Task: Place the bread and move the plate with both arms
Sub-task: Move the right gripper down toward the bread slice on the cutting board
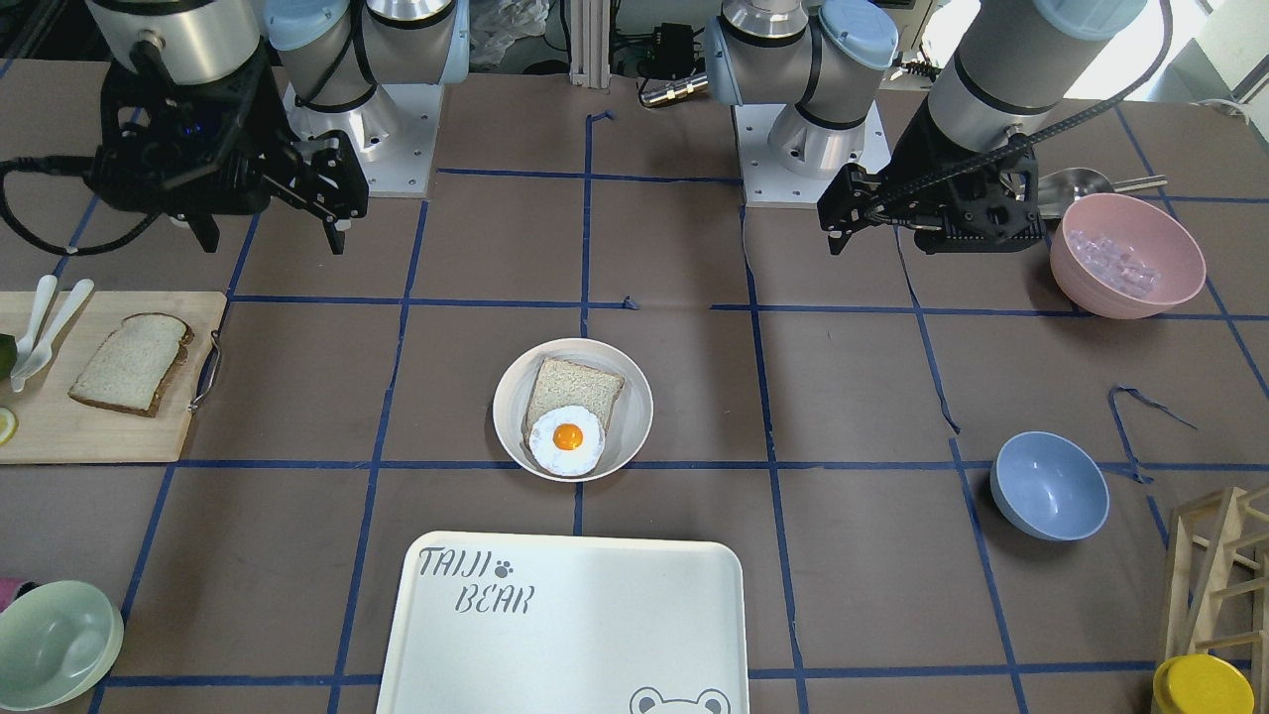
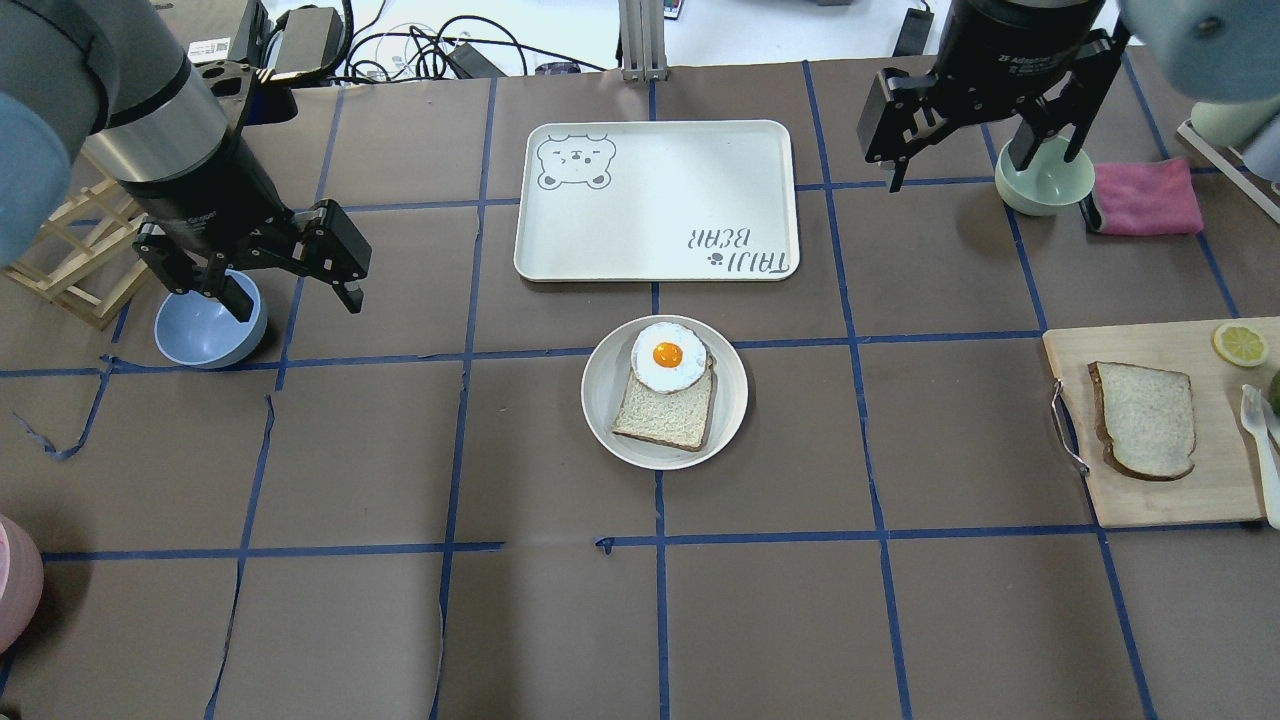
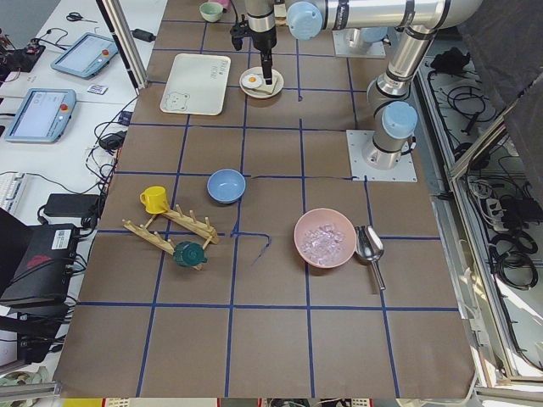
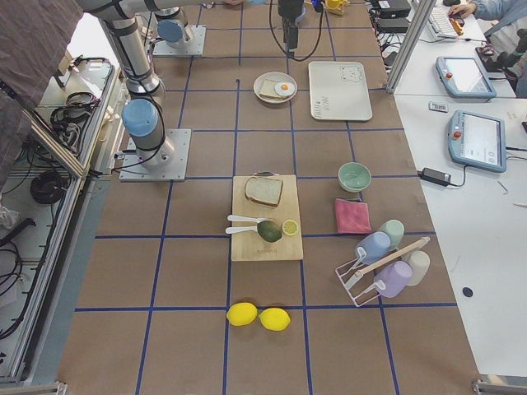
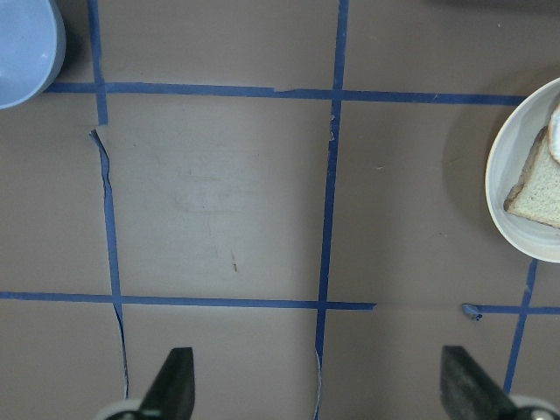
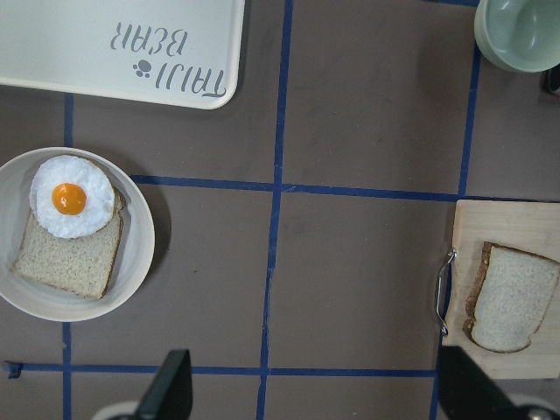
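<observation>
— So, spotted the bread [image 2: 1143,420] yet?
— Yes, lying flat on the cutting board [image 2: 1150,500], at 3 o'clock from the plate [image 2: 728,425] in the overhead view, well apart from it.
— And holding anything with the right gripper [image 2: 955,150]?
— No, spread wide and empty, hanging at 1 o'clock from the plate, near the green bowl [image 2: 1045,185]. Same for the left gripper [image 2: 297,290]: splayed open, gripping nothing, hovering at 10 o'clock, just beside the blue bowl [image 2: 205,330].
— Worried about anything?
— Probably the pinch first. Looks soft, so could fold or tear if squeezed hard, or slip out if nipped by the crust alone.
— And on landing?
— Already carrying another slice [image 2: 665,415] and a fried egg [image 2: 668,355] toward 12 o'clock. Could shove the egg off if dropped off-centre. Then, lifting with both arms: could tip and spill everything if raised unevenly, or clip the tray [image 2: 655,200] at 12 o'clock
</observation>
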### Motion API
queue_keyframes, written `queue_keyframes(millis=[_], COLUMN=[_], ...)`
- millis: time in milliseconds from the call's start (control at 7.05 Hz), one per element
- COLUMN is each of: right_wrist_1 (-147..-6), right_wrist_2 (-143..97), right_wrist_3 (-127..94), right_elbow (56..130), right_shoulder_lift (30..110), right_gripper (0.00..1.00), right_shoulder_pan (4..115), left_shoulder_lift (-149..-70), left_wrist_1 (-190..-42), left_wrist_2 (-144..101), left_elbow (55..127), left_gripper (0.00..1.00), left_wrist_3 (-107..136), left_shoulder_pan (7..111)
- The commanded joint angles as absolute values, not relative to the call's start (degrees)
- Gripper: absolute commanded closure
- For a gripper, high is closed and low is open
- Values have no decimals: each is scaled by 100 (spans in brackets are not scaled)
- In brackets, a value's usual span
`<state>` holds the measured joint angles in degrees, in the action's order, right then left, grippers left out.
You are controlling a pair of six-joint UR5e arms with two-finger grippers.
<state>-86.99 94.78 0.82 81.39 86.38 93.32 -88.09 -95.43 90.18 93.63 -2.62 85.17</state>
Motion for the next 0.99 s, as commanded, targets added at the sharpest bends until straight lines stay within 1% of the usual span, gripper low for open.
queue_keyframes(millis=[0,568,709,851], right_wrist_1=[-8817,-8781,-8772,-8806], right_wrist_2=[9343,9334,9343,9378], right_wrist_3=[53,61,62,96], right_elbow=[8104,8191,8235,8253], right_shoulder_lift=[8586,8438,8411,8385], right_gripper=[0,0,0,0], right_shoulder_pan=[9273,9229,9072,8609], left_shoulder_lift=[-8824,-8824,-8824,-8824], left_wrist_1=[-9527,-9510,-9510,-9501], left_wrist_2=[9009,8947,8947,8965], left_elbow=[9360,9343,9343,9351], left_gripper=[0,0,0,0], left_wrist_3=[-255,-167,-167,-193], left_shoulder_pan=[8517,8517,8517,8517])
